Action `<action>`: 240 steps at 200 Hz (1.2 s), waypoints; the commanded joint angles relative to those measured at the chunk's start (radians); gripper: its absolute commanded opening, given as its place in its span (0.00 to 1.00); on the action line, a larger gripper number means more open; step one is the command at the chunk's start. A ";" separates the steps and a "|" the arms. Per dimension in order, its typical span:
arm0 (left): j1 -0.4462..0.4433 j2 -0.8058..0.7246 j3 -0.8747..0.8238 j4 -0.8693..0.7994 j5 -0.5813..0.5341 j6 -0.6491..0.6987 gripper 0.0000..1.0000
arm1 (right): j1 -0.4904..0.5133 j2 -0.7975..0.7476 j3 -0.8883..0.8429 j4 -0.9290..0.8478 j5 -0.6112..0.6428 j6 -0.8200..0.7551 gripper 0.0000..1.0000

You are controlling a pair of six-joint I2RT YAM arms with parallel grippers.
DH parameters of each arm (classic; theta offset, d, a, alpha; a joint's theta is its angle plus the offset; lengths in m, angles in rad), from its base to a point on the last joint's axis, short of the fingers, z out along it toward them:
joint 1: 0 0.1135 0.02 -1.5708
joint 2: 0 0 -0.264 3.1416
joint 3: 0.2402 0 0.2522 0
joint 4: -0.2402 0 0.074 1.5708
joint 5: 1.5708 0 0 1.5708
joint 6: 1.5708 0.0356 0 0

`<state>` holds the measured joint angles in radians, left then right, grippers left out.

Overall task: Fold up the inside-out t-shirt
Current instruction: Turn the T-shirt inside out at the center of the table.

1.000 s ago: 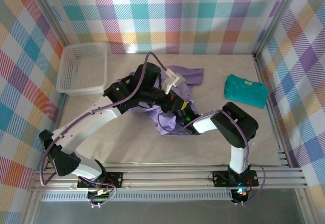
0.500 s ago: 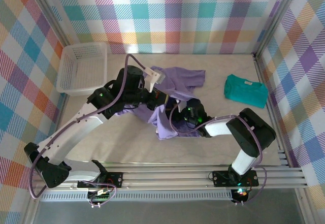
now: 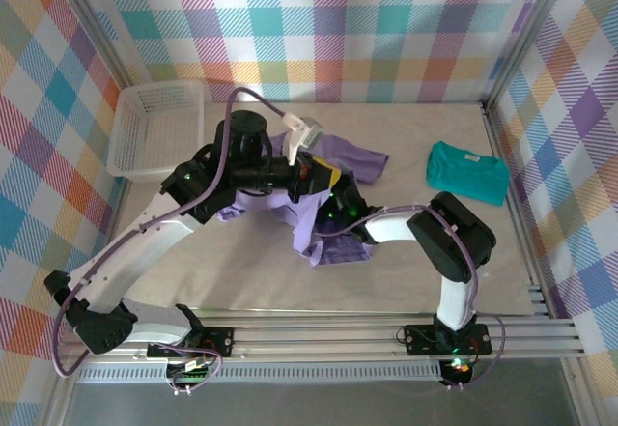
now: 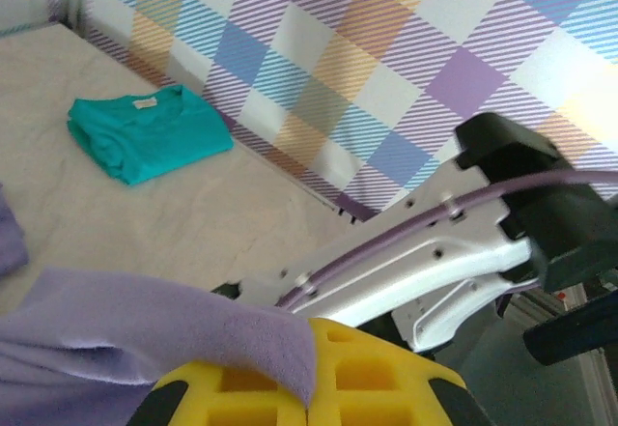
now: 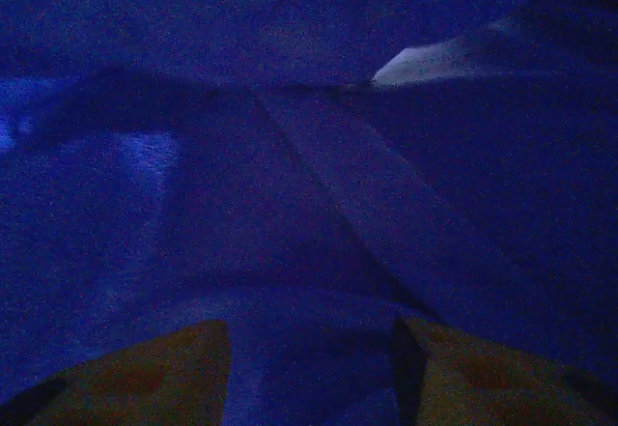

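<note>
Lavender t-shirt [image 3: 333, 247], crumpled, partly raised

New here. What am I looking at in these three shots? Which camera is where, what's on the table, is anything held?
These are two robot arms bolted side by side at the near edge of a table. Each ends in a two-finger pincer. The wide picture comes from a fixed camera above and behind the arms. The other two come from cameras on the wrists, looking along each pincer's yellow fingers.

On the table lie a crumpled purple shirt in the middle, a folded teal shirt on the right and a white basket at the far left.

The left pincer is shut on a fold of the purple shirt. The right pincer is under that shirt, hence the dark blue picture. Its fingers stand apart with cloth between them, but whether it grips is unclear.
</note>
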<state>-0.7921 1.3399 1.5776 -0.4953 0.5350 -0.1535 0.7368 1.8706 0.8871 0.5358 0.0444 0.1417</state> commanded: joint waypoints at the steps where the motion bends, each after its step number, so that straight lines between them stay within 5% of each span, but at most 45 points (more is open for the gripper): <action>1: -0.027 0.025 0.122 0.036 0.060 -0.008 0.00 | 0.012 0.030 0.083 -0.127 0.103 -0.018 0.50; 30: -0.042 0.022 0.155 0.030 0.109 0.010 0.00 | 0.004 0.044 0.171 -0.273 0.192 0.020 0.55; 89: -0.042 -0.071 0.108 0.055 0.099 0.064 0.00 | -0.052 0.102 0.326 -0.508 0.168 0.048 0.63; 168: -0.042 -0.197 0.109 0.059 -0.138 0.123 0.00 | -0.112 0.178 0.448 -0.744 0.102 0.012 0.75; 240: -0.041 -0.105 0.107 0.029 -0.451 0.147 0.00 | -0.098 0.165 0.375 -1.003 0.037 0.003 0.70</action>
<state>-0.8234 1.2140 1.6894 -0.4942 0.2108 -0.0326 0.6247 2.0205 1.3052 -0.2535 0.1226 0.1577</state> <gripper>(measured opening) 0.052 0.705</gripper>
